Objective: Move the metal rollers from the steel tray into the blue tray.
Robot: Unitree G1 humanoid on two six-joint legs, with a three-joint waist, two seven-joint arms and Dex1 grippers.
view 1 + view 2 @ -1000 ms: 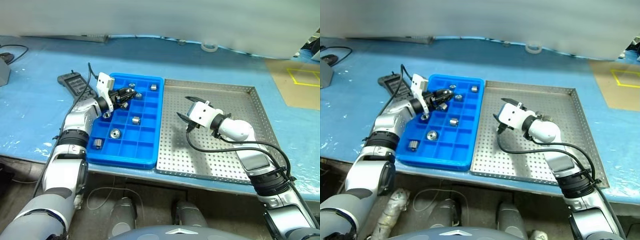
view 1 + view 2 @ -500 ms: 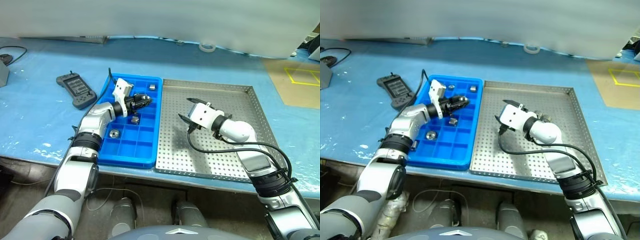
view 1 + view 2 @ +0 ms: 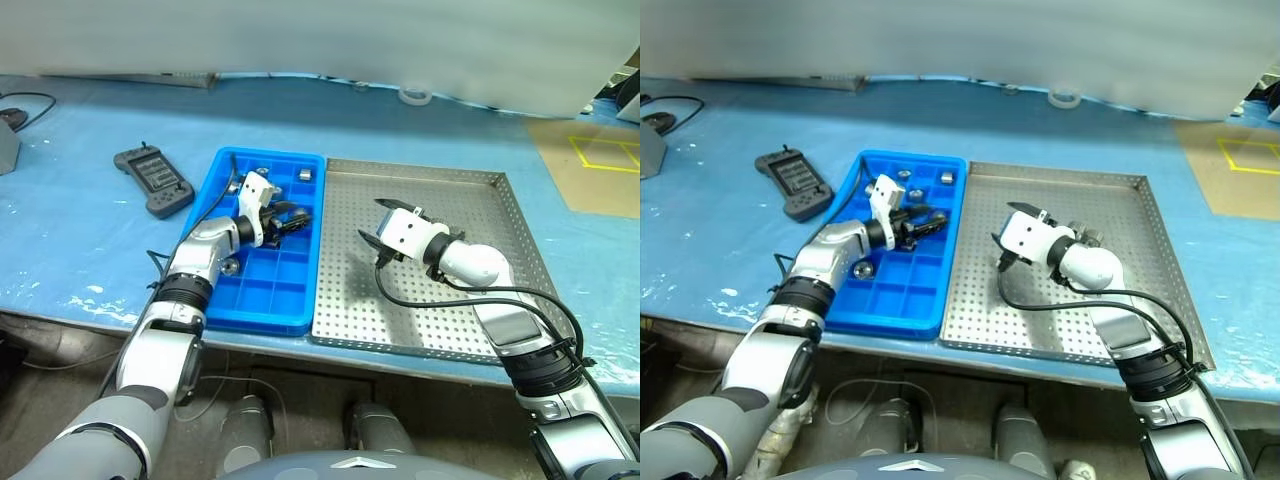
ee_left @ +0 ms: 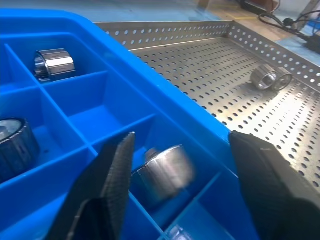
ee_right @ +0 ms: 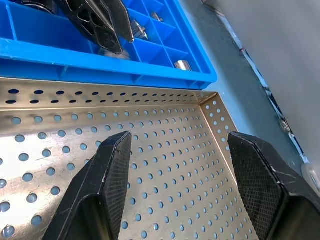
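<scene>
1. Jaws of the left gripper [image 4: 175, 165] stood released over the blue tray [image 3: 262, 300], a metal roller [image 4: 162, 172] lying loose between them in a compartment by the tray's right wall.
2. Right gripper [image 5: 175, 185] hung spread and empty over the steel tray [image 3: 500, 335], at its left side.
3. Two metal rollers [image 4: 270, 78] remained near the steel tray's far rim.
4. Doing this well probably meant lifting the left gripper straight up, clear of the dividers, before swinging right.
</scene>
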